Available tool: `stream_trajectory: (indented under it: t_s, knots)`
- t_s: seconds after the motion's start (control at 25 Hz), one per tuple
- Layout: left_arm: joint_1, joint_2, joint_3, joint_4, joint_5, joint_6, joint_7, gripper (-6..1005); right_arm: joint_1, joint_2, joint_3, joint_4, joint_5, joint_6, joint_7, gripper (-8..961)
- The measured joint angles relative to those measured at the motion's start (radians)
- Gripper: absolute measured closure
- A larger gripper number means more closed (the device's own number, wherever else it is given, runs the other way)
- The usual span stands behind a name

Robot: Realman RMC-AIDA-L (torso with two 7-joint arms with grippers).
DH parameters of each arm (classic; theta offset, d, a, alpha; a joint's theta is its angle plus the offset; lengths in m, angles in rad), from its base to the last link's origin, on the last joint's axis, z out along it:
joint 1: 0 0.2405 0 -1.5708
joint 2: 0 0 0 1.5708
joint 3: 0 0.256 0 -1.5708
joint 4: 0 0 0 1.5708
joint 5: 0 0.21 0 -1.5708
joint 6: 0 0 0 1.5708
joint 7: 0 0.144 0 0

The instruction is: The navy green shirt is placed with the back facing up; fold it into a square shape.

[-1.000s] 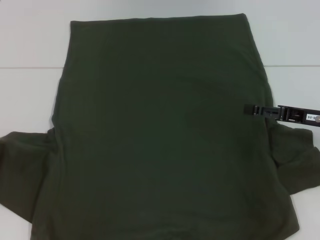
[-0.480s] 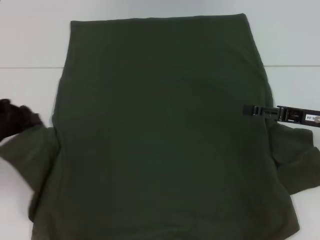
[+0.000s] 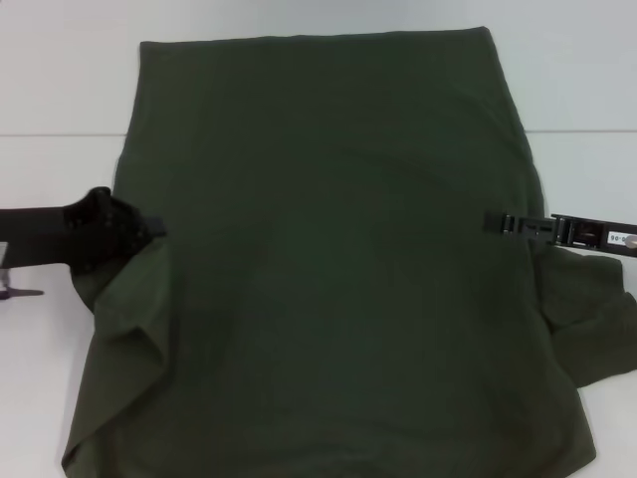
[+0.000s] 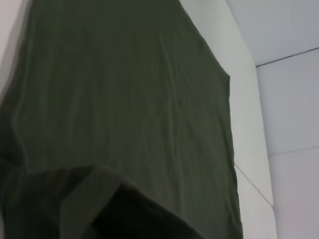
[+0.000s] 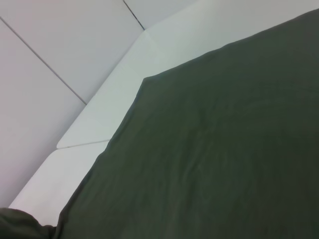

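At the left edge of the head view, about mid-height, the left gripper (image 3: 139, 234) reaches in over the shirt's (image 3: 338, 259) side, with the left sleeve (image 3: 124, 329) drawn inward and draped in a loose fold below it. The sleeve cloth appears to hang from the gripper, so I judge it to be pinching that cloth, though its fingers are buried in dark fabric. The left wrist view shows a doubled, hemmed edge of cloth close to the camera and the flat back of the shirt beyond it, which fits that reading.

At the right edge, also mid-height, the right gripper (image 3: 498, 221) lies low over the shirt's right side, its tips pointing inward. Whether its fingers are spread or pressed together, I cannot tell. The right sleeve (image 3: 597, 319) lies flat in the lower right, not yet folded in.

The shirt lies back up and covers most of the white table (image 3: 60, 90), with its straight hem toward the top of the frame and its sleeves toward the bottom.

The step in hand looks like folding the left sleeve and side inward. The next move calls for carrying that cloth further toward the middle, laying it flat without bunching, and then releasing it. The right side needs the same treatment before the body can be doubled into a square.
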Motion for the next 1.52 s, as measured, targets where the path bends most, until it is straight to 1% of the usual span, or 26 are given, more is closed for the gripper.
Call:
stream_trajectory:
  t_s: [0.12, 0.2, 0.24, 0.32, 0.44, 0.52, 0.64, 0.72, 0.8, 0.96, 1.08, 1.16, 1.2, 1.24, 1.36, 1.52]
  knots:
    - [-0.025, 0.021, -0.003, -0.112, -0.004, -0.028, 0.037, 913, 0.0, 0.0, 0.0, 0.001, 0.0, 0.0, -0.001, 40]
    - [-0.038, 0.027, -0.004, -0.162, -0.027, -0.022, 0.082, 902, 0.0, 0.0, 0.0, 0.001, 0.0, 0.0, -0.002, 40]
    - [-0.04, 0.027, -0.003, -0.167, -0.037, -0.012, 0.098, 879, 0.0, 0.0, 0.0, 0.001, 0.0, 0.0, -0.002, 40]
    - [-0.046, 0.026, 0.004, -0.164, -0.067, 0.061, 0.178, 834, 0.0, 0.0, 0.0, 0.001, 0.0, 0.0, -0.003, 40]
    - [-0.042, 0.036, -0.005, -0.121, -0.104, 0.215, 0.277, 767, 0.0, 0.0, 0.002, 0.001, 0.0, 0.001, -0.003, 40]
    - [-0.021, 0.04, -0.01, -0.081, -0.117, 0.254, 0.282, 722, 0.0, -0.001, 0.007, 0.001, 0.0, -0.001, -0.003, 40]
    - [0.032, 0.056, -0.008, -0.049, -0.105, 0.219, 0.231, 654, 0.0, -0.001, 0.014, 0.001, 0.0, -0.004, -0.001, 40]
    - [0.064, 0.069, 0.0, -0.05, -0.096, 0.184, 0.19, 567, 0.0, -0.001, 0.019, 0.001, 0.0, -0.008, 0.003, 40]
    - [0.095, 0.073, 0.005, -0.053, -0.088, 0.15, 0.151, 479, 0.0, -0.001, 0.025, 0.001, 0.001, -0.009, 0.005, 40]
    - [0.136, 0.067, 0.007, -0.053, -0.043, 0.086, 0.102, 293, 0.0, -0.002, 0.028, 0.001, 0.001, -0.01, 0.005, 40]
    - [0.146, 0.055, 0.009, -0.06, -0.021, 0.039, 0.092, 145, 0.001, -0.002, 0.028, 0.001, 0.002, -0.01, 0.006, 40]
    - [0.144, 0.04, 0.019, -0.067, -0.018, 0.0, 0.095, 127, 0.001, -0.002, 0.028, 0.001, 0.002, -0.01, 0.006, 40]
    - [0.144, 0.04, 0.019, -0.067, -0.018, 0.0, 0.095, 117, 0.001, -0.002, 0.028, 0.001, 0.002, -0.01, 0.006, 40]
    - [0.14, 0.029, 0.048, -0.069, -0.017, -0.038, 0.095, 108, 0.001, -0.002, 0.028, 0.001, 0.002, -0.01, 0.006, 40]
    - [0.129, 0.014, 0.087, -0.077, -0.017, -0.084, 0.095, 108, 0.001, -0.002, 0.03, 0.001, 0.002, -0.011, 0.006, 40]
    - [0.081, 0.005, 0.098, -0.128, -0.026, -0.114, 0.133, 108, 0.001, -0.002, 0.031, 0.001, 0.002, -0.01, 0.008, 40]
